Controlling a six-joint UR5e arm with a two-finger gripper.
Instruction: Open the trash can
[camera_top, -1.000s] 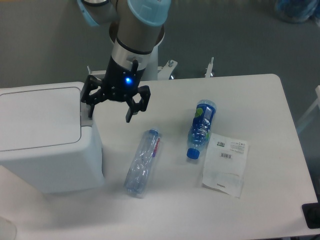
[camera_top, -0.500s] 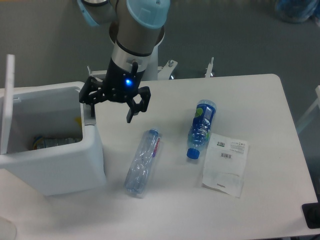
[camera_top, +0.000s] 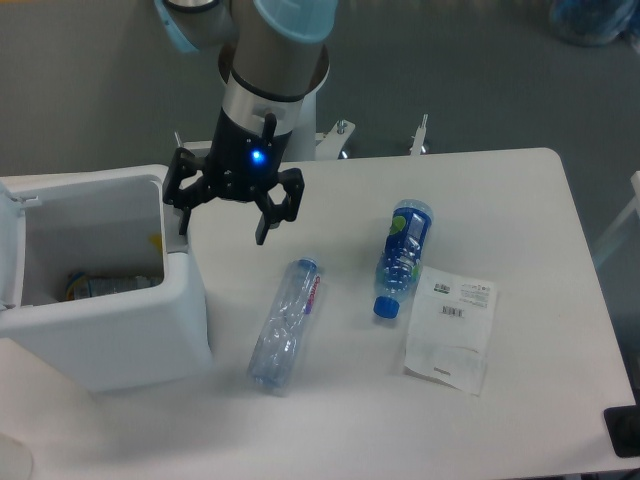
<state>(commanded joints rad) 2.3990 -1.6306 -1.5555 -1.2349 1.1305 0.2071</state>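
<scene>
The trash can (camera_top: 120, 330) is a large white boxy bin at the table's left edge. Its lid (camera_top: 8, 245) is swung up and back on the far left side, so the inside shows, with some rubbish at the bottom. My gripper (camera_top: 222, 222) hangs just above the bin's right rim, near the grey tab (camera_top: 178, 240). The black fingers are spread wide and hold nothing.
A clear crushed bottle (camera_top: 284, 323) lies on the table right of the bin. A blue bottle (camera_top: 401, 257) lies further right, beside a white plastic packet (camera_top: 451, 327). The table's right edge is near x 600.
The lid was flat and closed a second ago; it has since flipped up and swung fully back to the left. My gripper has risen slightly off the bin's right rim.
</scene>
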